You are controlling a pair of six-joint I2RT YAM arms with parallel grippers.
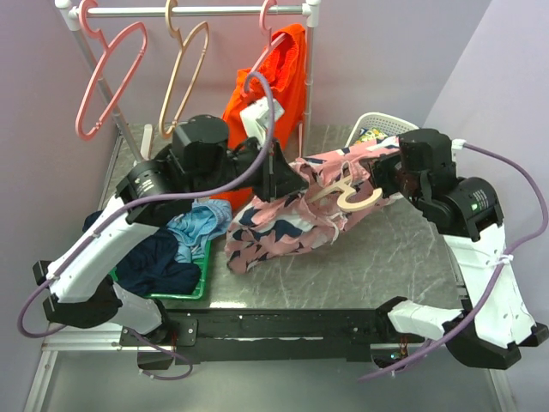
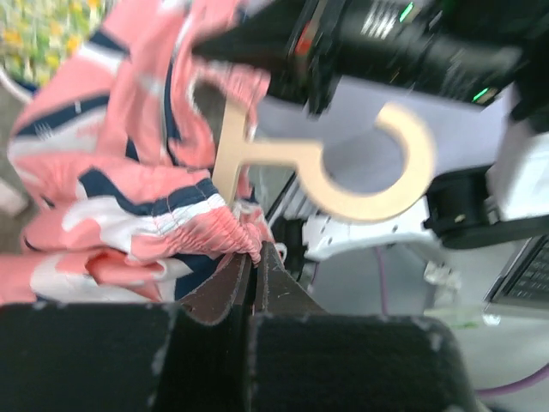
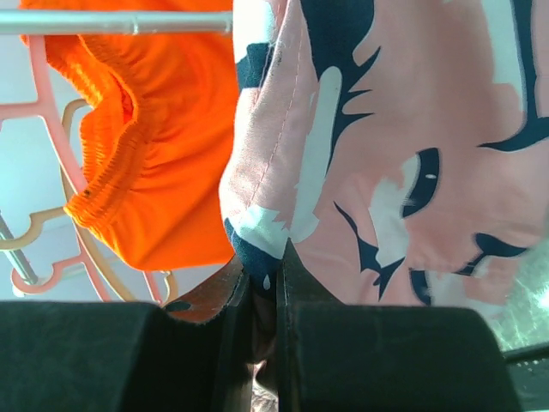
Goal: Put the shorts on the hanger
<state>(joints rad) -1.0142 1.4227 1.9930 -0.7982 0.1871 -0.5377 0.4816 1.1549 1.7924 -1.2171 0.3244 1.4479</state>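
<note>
Left gripper (image 2: 256,257) pinches the shorts (image 1: 283,225) by their gathered waistband; right gripper (image 3: 262,266) clamps the fabric too. Shorts hang mid-table, draping toward seven o'clock, hanger (image 2: 274,156) hook poking toward three o'clock.

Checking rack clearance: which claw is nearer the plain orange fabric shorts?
Left. The left claw sits just in front of the orange shorts; the right claw is farther right.

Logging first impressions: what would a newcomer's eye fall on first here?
The shorts sprawl across the table's middle, pinched by the left gripper and the right gripper, the hanger poking its hook out of them. Behind, bright orange shorts hang on the rail.
</note>
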